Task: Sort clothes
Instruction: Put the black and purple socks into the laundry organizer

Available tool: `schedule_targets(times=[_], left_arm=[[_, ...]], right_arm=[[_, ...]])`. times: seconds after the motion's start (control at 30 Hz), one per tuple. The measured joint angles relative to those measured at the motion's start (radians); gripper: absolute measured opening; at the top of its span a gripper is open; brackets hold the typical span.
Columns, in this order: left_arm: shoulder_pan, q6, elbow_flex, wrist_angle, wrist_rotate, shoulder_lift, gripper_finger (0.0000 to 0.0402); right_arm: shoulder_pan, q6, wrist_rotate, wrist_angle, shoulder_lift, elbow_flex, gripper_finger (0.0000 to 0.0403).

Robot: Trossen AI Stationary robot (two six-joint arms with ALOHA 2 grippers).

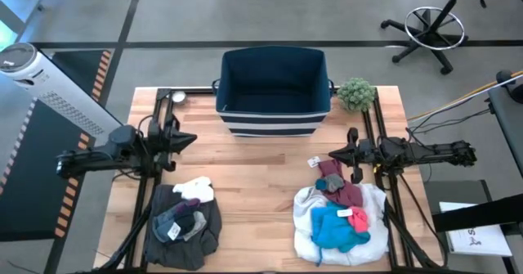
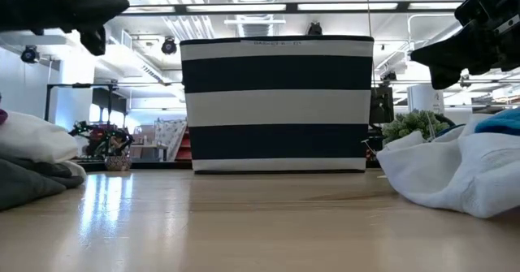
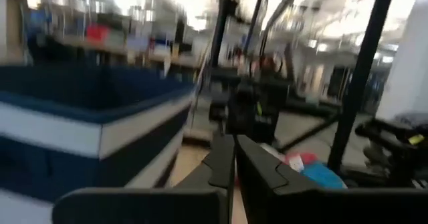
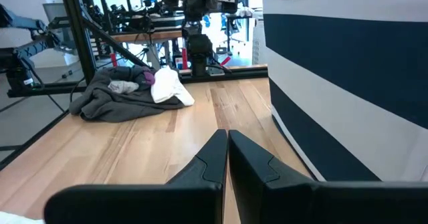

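Two heaps of clothes lie on the table. At the near left a dark grey garment (image 1: 184, 233) carries small white (image 1: 194, 189), grey and maroon pieces. At the near right a large white garment (image 1: 339, 237) carries a bright blue one (image 1: 335, 229), pink (image 1: 358, 218) and maroon (image 1: 339, 184) pieces. My left gripper (image 1: 193, 140) hovers shut and empty above the table's left side, level with the bin's front. My right gripper (image 1: 331, 154) hovers shut and empty just beyond the right heap. Both point toward the table's middle.
A navy bin with white stripes (image 1: 274, 90) stands open at the table's far middle. A small green fuzzy plant (image 1: 356, 94) sits at the far right corner. Bare wood lies between the two heaps (image 1: 253, 200). Black frame rails run along both sides.
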Motion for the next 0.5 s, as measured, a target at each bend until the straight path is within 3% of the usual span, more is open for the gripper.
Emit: schedule_targets(times=[0.27,0.5], left_arm=[[-0.016,0.0,0.254,-0.279,0.025,0.275,0.0],[-0.057,-0.006,0.363,-0.486,0.044,0.552,0.0]], right_arm=[[0.0,0.0,0.0,0.0,0.0,0.0,0.0],[0.0,0.0,0.0,0.0,0.0,0.0,0.0]])
